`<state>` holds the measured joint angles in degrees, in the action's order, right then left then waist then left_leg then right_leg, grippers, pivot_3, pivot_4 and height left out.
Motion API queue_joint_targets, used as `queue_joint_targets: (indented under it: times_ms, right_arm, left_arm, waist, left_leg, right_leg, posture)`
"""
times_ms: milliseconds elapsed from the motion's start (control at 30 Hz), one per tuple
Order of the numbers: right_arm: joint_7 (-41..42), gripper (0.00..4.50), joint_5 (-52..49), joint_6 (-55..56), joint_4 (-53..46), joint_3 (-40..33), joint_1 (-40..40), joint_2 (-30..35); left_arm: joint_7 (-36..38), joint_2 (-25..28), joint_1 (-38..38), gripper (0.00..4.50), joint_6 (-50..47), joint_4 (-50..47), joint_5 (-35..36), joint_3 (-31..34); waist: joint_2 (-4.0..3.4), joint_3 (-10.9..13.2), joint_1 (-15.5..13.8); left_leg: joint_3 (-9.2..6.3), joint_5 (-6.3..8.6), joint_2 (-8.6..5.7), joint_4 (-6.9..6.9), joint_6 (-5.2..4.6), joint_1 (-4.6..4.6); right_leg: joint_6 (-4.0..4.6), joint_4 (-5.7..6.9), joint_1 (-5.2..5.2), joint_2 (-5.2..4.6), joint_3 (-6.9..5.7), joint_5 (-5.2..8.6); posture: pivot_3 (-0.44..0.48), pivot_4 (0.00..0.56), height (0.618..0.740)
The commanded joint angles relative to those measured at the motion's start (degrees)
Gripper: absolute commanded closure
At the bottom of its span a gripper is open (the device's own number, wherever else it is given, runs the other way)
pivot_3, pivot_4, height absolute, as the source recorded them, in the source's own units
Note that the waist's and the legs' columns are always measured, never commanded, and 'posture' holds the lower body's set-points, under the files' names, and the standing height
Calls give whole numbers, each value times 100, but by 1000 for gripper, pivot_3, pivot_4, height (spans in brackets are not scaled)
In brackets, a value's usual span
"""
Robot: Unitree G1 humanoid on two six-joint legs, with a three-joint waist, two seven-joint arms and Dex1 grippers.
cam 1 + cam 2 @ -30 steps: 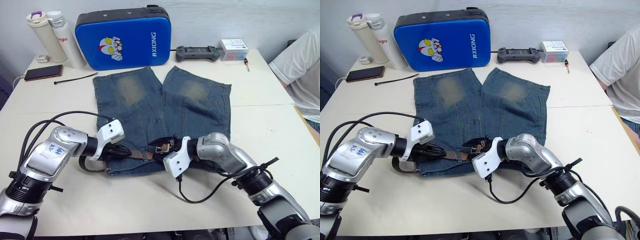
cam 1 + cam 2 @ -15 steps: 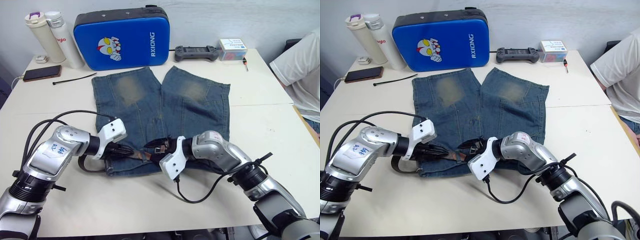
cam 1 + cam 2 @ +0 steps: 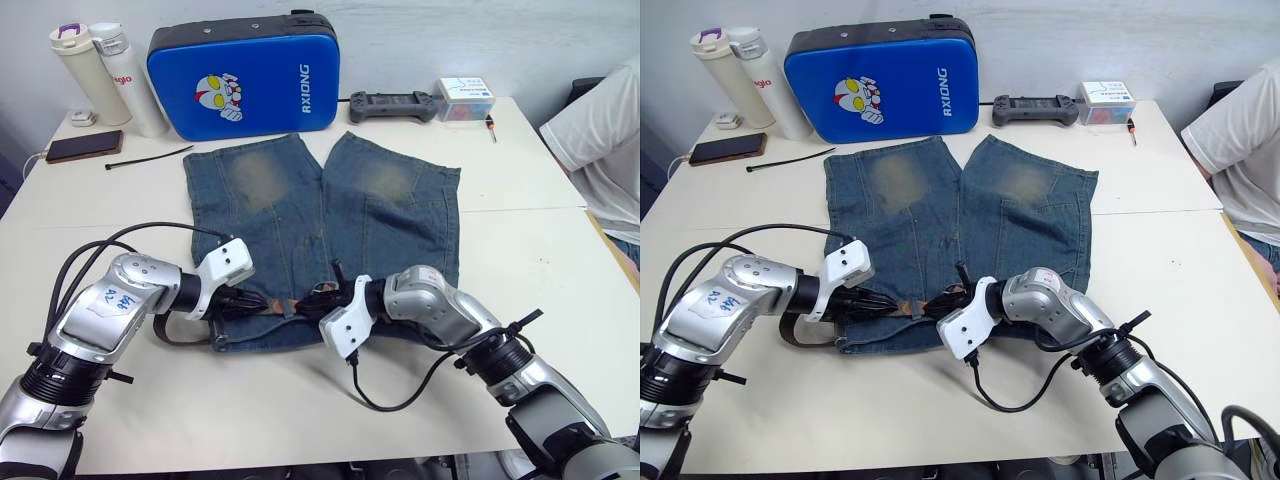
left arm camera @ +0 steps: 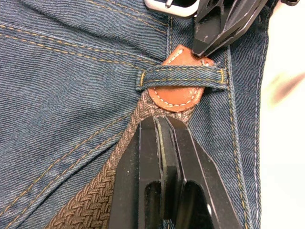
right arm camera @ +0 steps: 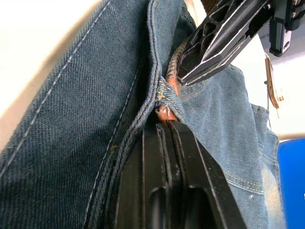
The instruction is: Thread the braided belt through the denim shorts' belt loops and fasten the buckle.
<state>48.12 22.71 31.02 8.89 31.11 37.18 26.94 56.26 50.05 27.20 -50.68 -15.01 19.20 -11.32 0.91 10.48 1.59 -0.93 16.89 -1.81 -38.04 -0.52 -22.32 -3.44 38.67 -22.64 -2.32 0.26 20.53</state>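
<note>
Step in hand: threading. Braided belt [image 4: 90,200] lies along the waistband of the denim shorts [image 3: 320,230], spread on the counter [image 3: 520,250]; its tan tip [image 4: 177,98] sits under a belt loop [image 4: 180,78].

Left end effector [image 4: 162,138]: closed on the belt just behind the tip.
Right end effector [image 5: 164,126]: closed, pinching the tip beyond the loop.
Buckle [image 4: 172,5]: just past the loop, unfastened.

Next, by judgement: draw the tip through, left releasing.

Containers: blue case [image 3: 245,72], zipped; contents unseen.

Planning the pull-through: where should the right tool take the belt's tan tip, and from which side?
Grip the tan tip where it pokes out past the belt loop, coming from the buckle side, opposite the left tool. The tip lies flat on the denim shorts, so pinch across its flat faces and pull along the waistband.
</note>
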Motion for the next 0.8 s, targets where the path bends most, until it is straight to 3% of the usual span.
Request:
queue_joint_targets:
  times_ms: [33, 333, 600, 800]
  right_arm:
    - [-16, 4474, -168, -104, -271, -197, -47, 31]
    - [372, 4474, -644, -803, -1109, -563, -309, 454]
    - [599, 4474, -825, -1098, -1545, -797, -526, 875]
    - [736, 4474, -1149, -1486, -1874, -925, -570, 889]
  left_arm:
    - [-6, -31, 34, 4500, 42, -82, 4, 17]
    - [117, -17, 105, 4500, -64, -85, 248, 236]
    - [714, 375, 602, 4500, -851, -458, 1411, 978]
    - [650, 716, 595, 4500, -660, -308, 1164, 888]
  waist:
    - [0, 0, -3]
    - [0, 0, -13]
    - [0, 0, -4]
    - [0, 0, 5]
  left_leg:
    - [0, 0, 0, 0, 0, 0]
    - [0, 1, 0, 0, -1, -1]
    - [-2, 1, 0, 0, -1, -4]
    - [-1, 1, 0, 2, 0, -1]
  right_leg:
    - [0, 0, 0, 0, 0, 0]
    - [0, -2, 1, -1, -1, 0]
    - [0, -6, 1, -1, -1, 0]
    - [0, -13, 0, 1, 1, 0]
  posture:
    - [0, 150, 740]
    - [0, 150, 740]
    - [0, 150, 740]
    - [0, 150, 740]
